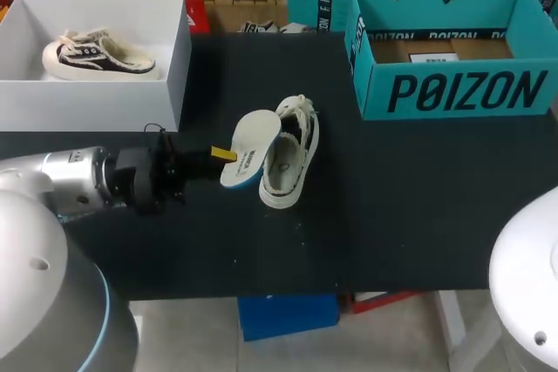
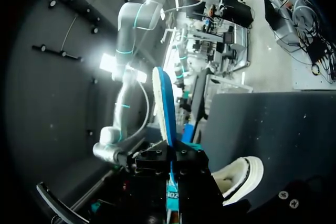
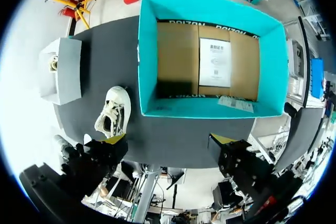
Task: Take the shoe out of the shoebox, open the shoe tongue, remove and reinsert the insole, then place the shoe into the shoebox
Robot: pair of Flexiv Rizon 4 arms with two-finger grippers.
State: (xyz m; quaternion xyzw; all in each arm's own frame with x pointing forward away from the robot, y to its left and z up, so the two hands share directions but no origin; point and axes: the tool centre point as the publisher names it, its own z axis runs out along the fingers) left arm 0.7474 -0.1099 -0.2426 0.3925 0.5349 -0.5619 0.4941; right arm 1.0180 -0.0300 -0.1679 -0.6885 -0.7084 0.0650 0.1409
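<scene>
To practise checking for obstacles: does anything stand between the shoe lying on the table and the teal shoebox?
Nothing visible does. Only bare black table lies between the shoe and the teal shoebox; the insole is on the shoe's other side.

The table (image 1: 392, 215) is black; the shoe (image 1: 290, 158) is off-white and dark inside its opening, and the insole (image 1: 250, 147) is white on one face, blue on the other. The shoebox (image 1: 453, 93) is teal with black lettering, its floor brown cardboard with a white label. The white box (image 1: 96, 102) holds a cream-and-black second shoe (image 1: 98, 56), and the black left gripper (image 1: 225, 155) has yellow tips.
</scene>
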